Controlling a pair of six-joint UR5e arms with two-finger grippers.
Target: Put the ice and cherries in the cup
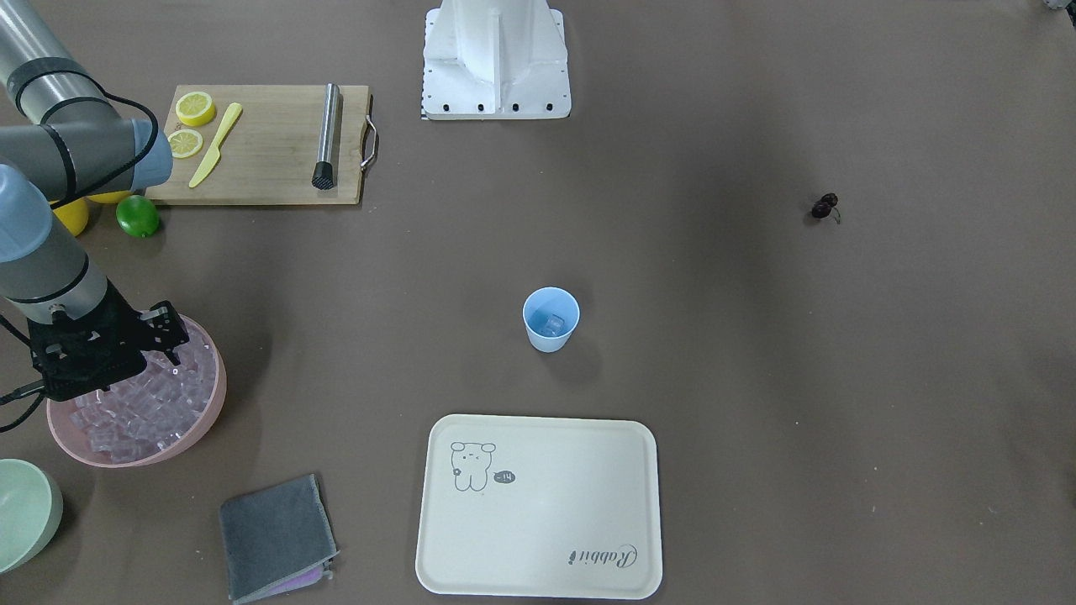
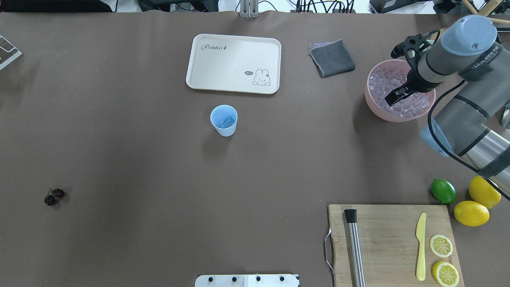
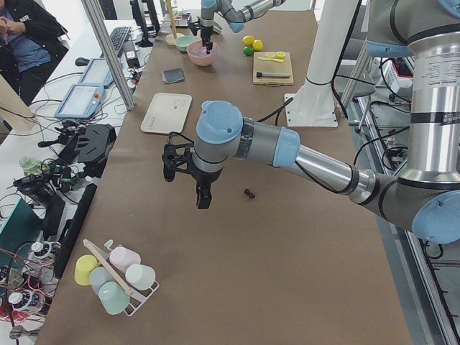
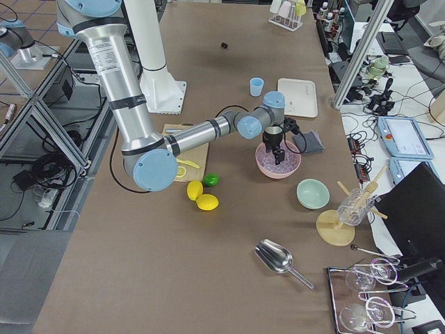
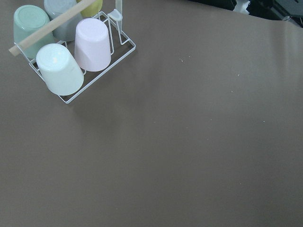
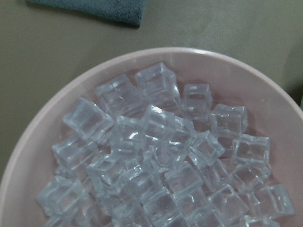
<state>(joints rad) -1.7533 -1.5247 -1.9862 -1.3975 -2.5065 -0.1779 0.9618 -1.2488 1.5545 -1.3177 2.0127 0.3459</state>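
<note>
At the desk's (image 2: pixel 159 167) right edge: round pink plastic bowl (image 2: pixel 381 113) of clear ice cubes (image 2: pixel 380 79), right claw (image 2: pixel 392 99) tips down in the pile, jaw gap unreadable. Can't read the left claw (image 3: pixel 203 198) either. Mid-desk: small light-blue plastic cup (image 2: pixel 224 119); dark cherry pair (image 2: pixel 53 196) far left. I'd pinch one top cube on flat faces, lift straight.

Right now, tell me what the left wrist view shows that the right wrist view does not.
Only the left wrist view: a wire rack holding upturned cups, with a wooden bar across them. Only the right wrist view: the ice heaped in the pink bowl, and a corner of grey cloth beyond its rim. Both share the brown table.
</note>
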